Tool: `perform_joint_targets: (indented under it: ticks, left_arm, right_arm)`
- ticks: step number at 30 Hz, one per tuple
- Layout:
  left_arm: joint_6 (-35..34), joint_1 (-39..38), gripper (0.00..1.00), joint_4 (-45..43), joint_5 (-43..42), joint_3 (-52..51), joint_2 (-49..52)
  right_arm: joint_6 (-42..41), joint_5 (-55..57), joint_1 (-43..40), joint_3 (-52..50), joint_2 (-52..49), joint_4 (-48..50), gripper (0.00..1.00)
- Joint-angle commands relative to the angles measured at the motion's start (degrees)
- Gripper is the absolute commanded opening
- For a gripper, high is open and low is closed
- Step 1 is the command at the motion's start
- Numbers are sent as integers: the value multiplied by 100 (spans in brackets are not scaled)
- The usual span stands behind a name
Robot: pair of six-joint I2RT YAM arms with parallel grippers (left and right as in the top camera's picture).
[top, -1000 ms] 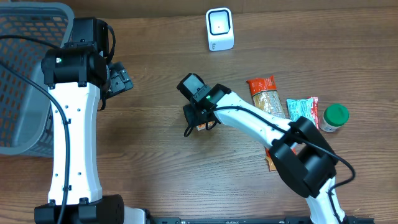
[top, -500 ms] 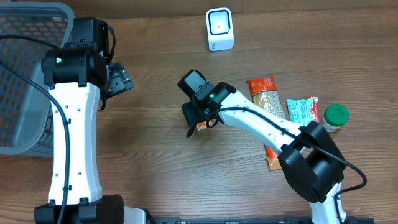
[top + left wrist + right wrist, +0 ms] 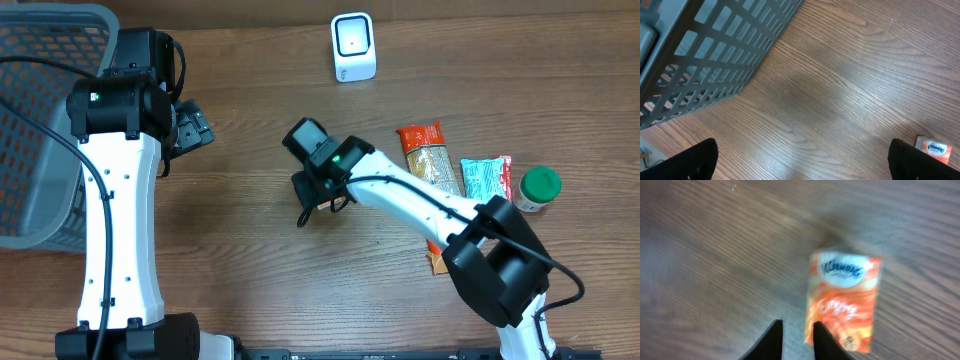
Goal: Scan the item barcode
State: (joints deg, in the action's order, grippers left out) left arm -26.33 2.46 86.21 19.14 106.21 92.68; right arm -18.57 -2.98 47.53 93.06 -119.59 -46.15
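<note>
right wrist view: the right pincer [image 3: 796,341] hangs low over the wooden surface [image 3: 715,255] with its two dark fingers [image 3: 774,339] drawn narrow, nearly closed, and only bare wood in the slit between them. the orange and white tissue pack [image 3: 844,302] lies flat on the surface just outside the fingers, not gripped; its near corner sits right by one finger, and i cannot tell whether they touch. the picture is blurred, so the print on the pack is hard to read.

in the overhead view this pincer [image 3: 316,196] is near the middle of the surface, well apart from the white scanner [image 3: 353,47] at the far edge. two snack packets [image 3: 430,160], a teal packet [image 3: 487,178] and a green-lidded jar [image 3: 540,188] lie beside the right arm.

the left pincer [image 3: 807,157] is spread wide and holds nothing, next to the grey basket [image 3: 715,55].
</note>
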Motion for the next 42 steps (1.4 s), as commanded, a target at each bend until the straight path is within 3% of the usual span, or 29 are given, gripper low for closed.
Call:
perform_joint_targets:
  ticks: [1, 9, 21, 26, 42]
  left_arm:
    - [105, 15, 100, 9, 70, 28, 31]
    - [105, 15, 100, 9, 70, 28, 33]
    - [105, 15, 100, 9, 70, 28, 33]
    - [105, 15, 100, 9, 70, 28, 31]
    - [105, 15, 100, 9, 70, 28, 31]
  right_arm:
    - [-7, -101, 232, -177, -61, 140, 11]
    - [-138, 39, 374, -732, -68, 879, 10]
    - [-542, 1032, 323, -761, -83, 614, 9]
    - [-494, 1263, 323, -761, -83, 420, 22]
    - [-496, 1945, 326, -761, -83, 212, 23]
